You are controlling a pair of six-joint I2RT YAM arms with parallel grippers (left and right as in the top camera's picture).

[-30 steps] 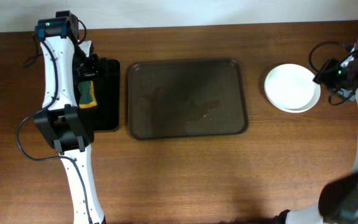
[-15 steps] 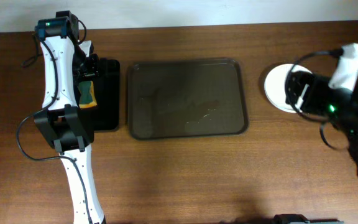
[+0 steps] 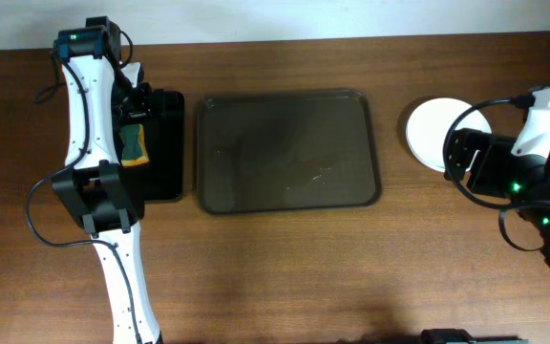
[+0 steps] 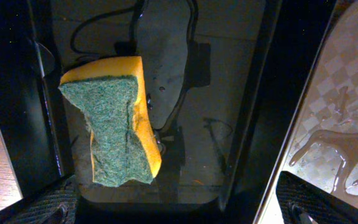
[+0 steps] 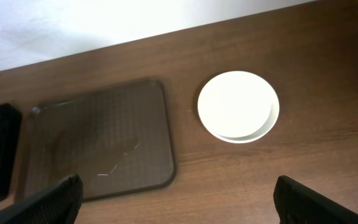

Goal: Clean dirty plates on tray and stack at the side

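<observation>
Both grippers gape wide and empty, left gripper [image 4: 179,208] over the sponge [image 4: 114,121], right gripper [image 5: 182,202] near the plates [image 5: 238,106], whose uneven stack a careless swing might knock askew.

A brown wooden table [image 3: 285,277] with fine grain spreads below and ahead of the right gripper [image 5: 179,205]. Straight ahead of that gripper, past the table's far edge, stands a plain white wall [image 5: 73,25], brightly and evenly lit. To the left of the left gripper [image 4: 179,205], a strip of the same wood shows.
</observation>
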